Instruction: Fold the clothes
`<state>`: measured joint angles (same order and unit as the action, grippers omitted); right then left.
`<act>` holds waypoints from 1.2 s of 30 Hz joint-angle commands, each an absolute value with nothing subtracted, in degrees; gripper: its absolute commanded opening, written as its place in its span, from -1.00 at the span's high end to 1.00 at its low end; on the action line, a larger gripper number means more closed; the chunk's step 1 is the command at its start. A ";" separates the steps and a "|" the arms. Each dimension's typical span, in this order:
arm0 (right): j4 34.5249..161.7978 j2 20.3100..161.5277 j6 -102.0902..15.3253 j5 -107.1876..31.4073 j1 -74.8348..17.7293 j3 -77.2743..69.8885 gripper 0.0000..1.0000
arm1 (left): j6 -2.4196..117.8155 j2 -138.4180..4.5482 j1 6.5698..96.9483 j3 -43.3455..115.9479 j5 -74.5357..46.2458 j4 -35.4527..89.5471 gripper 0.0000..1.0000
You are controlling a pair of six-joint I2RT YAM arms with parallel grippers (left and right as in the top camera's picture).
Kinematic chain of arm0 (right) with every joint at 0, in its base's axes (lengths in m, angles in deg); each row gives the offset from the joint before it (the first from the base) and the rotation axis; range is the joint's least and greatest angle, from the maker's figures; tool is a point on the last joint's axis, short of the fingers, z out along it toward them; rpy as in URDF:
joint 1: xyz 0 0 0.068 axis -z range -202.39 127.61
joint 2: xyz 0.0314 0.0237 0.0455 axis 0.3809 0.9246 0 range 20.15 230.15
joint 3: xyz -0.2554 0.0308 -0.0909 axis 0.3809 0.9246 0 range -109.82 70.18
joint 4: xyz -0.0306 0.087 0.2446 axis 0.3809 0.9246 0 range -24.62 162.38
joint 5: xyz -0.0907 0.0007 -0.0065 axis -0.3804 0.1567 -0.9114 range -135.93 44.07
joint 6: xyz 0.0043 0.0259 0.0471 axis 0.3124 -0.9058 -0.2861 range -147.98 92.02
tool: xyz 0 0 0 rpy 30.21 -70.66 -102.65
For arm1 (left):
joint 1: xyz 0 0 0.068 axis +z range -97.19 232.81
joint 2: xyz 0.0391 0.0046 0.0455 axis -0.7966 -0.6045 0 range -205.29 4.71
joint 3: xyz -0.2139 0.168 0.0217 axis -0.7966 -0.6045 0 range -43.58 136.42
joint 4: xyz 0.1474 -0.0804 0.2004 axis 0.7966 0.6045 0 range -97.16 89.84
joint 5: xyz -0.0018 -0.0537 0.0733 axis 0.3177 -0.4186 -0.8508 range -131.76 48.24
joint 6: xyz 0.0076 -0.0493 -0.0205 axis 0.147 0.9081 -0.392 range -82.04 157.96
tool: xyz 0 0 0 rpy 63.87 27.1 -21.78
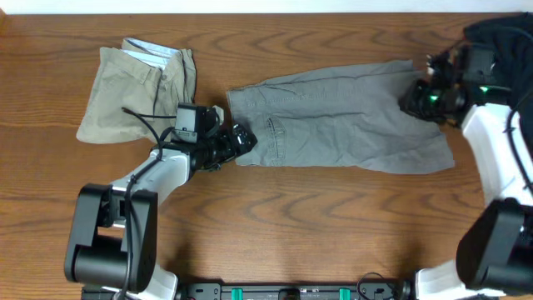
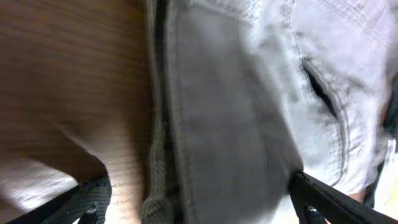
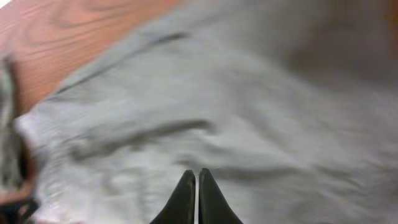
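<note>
The mid-grey shorts [image 1: 350, 125] lie flat across the middle of the table, waistband to the left. My left gripper [image 1: 243, 140] is open at the waistband's near corner. In the left wrist view its fingers [image 2: 199, 205] straddle the waistband edge of the shorts [image 2: 249, 93]. My right gripper [image 1: 416, 96] is over the far right leg end. In the right wrist view its fingers [image 3: 196, 177] are pressed together above the grey cloth [image 3: 249, 112], with no cloth visible between them. The khaki-beige shorts [image 1: 137, 92] lie folded at the far left. The black garment [image 1: 500, 37] lies at the far right corner.
The wooden table [image 1: 333, 225] shows bare wood in front of the grey shorts. The khaki shorts lie just behind my left arm. The black garment lies behind my right arm, near the table's back edge.
</note>
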<state>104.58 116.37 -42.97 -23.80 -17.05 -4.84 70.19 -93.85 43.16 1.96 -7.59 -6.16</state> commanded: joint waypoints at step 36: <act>102.83 140.55 -42.73 -27.91 -29.96 -4.69 0.98 | 76.22 -103.27 39.09 1.68 -6.17 -22.93 0.03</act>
<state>102.78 137.49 -42.46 -26.82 -29.24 -5.26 76.96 -101.81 40.30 2.73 -5.80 -22.69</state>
